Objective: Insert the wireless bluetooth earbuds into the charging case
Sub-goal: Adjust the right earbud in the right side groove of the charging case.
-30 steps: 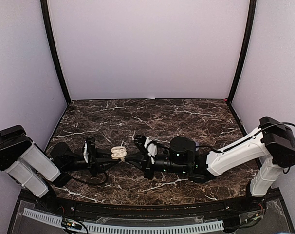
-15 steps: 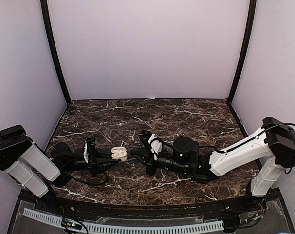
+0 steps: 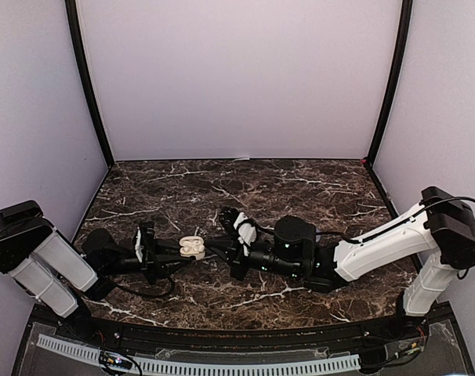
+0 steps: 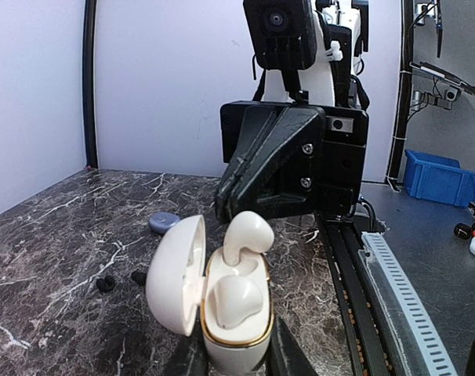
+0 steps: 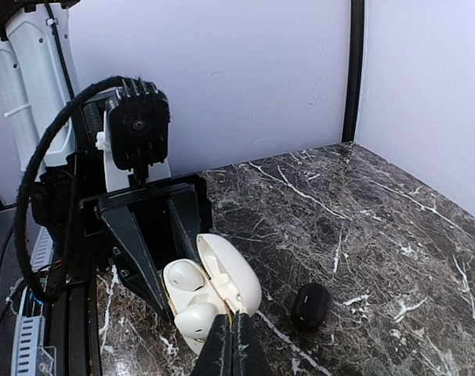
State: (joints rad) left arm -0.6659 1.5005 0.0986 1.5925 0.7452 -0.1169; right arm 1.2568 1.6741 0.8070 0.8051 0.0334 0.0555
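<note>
**Fig. Second earbud half-seated: hazards, and change from the preceding views**

Above the bench (image 3: 300,188), the left claw (image 3: 181,251) pinches the base of the open charging case (image 4: 233,313), holding it upright with the lid (image 4: 175,274) swung to one side. The right claw (image 4: 222,211), its fingers pressed together with nothing between them, rests its tip at the raised earbud (image 4: 247,235). That earbud stands proud of its well. The other earbud (image 4: 236,301) lies fully seated.

Hazards, by likely cause:
- A push from the right claw that is off the well's axis may lever the case round in the left claw's narrow hold.
- The same push may catch the lid and tip it onto the raised earbud.
- The rounded earbud may slide off the closed fingertip and drop to the bench, among the two loose dark buds (image 4: 104,283).

Change: compared with half a second ago, the right arm (image 3: 378,247) has come forward again, bringing its claw back to the case, much as it stood a second ago. The left claw and case have not shifted.
</note>
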